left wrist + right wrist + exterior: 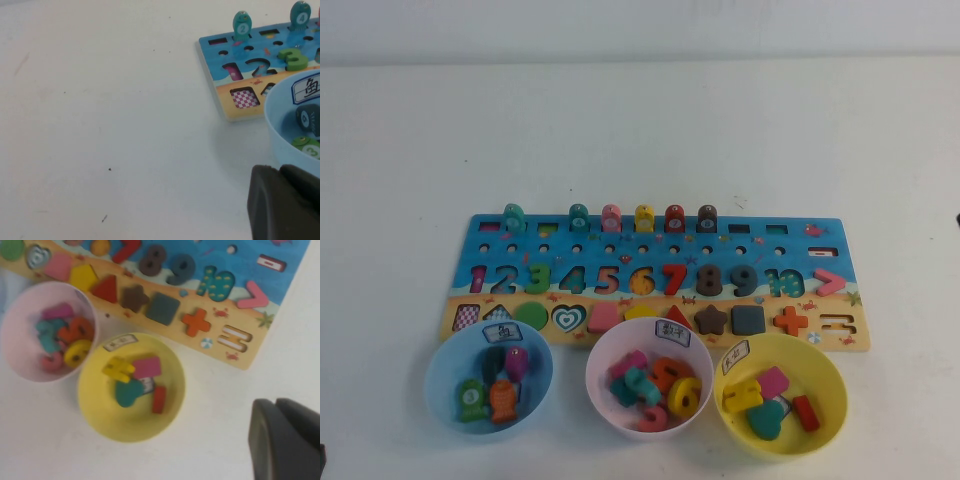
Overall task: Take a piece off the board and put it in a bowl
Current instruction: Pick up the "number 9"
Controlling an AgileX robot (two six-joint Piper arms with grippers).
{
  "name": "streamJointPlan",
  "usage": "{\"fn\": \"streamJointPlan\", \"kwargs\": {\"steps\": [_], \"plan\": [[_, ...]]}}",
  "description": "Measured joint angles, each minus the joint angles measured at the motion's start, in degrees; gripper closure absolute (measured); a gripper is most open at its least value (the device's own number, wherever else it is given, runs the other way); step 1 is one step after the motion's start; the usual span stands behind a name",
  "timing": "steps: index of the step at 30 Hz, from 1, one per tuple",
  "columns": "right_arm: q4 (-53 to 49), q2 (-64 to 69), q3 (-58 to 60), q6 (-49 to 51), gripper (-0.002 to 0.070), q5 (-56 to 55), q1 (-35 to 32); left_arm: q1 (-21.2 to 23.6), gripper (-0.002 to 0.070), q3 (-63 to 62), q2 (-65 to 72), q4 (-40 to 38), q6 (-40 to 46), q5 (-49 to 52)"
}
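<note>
The slate blue-grey 9 (744, 280) sits in its recess on the sea-and-beach board (660, 240), between the brown 8 and the teal 10. It also shows in the right wrist view (180, 269). The pale pink bowl (597, 378) stands in front of the board's middle and holds several numerals. My left gripper (280, 169) is shut and empty, low over the bare table beside the blue bowl. My right gripper (275, 401) is shut and empty, over the table to the right of the yellow bowl. The left gripper's tip just shows in the high view's bottom left corner.
A light blue bowl (437, 385) with fish pieces stands front left, and a yellow bowl (832, 400) with shape pieces front right. Fish pegs (610, 217) stand upright along the board's far edge. White table stretches on all sides.
</note>
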Motion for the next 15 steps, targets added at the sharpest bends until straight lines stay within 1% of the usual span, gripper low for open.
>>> {"fn": "streamJointPlan", "kwargs": {"steps": [3,6,11,15], "plan": [[-8.15,8.11,-5.32,2.47,0.0694,0.77,4.61,0.00,0.0678,0.00,0.00,0.00,0.00,0.00],[-13.12,15.09,-10.43,4.40,0.0694,0.90,8.69,0.00,0.0678,0.00,0.00,0.00,0.00,0.00],[-14.82,25.86,-19.06,5.20,0.0694,0.90,12.26,0.00,0.0678,0.00,0.00,0.00,0.00,0.00],[-15.80,33.66,-24.03,7.94,0.0694,0.90,14.83,0.00,0.0678,0.00,0.00,0.00,0.00,0.00]]}}
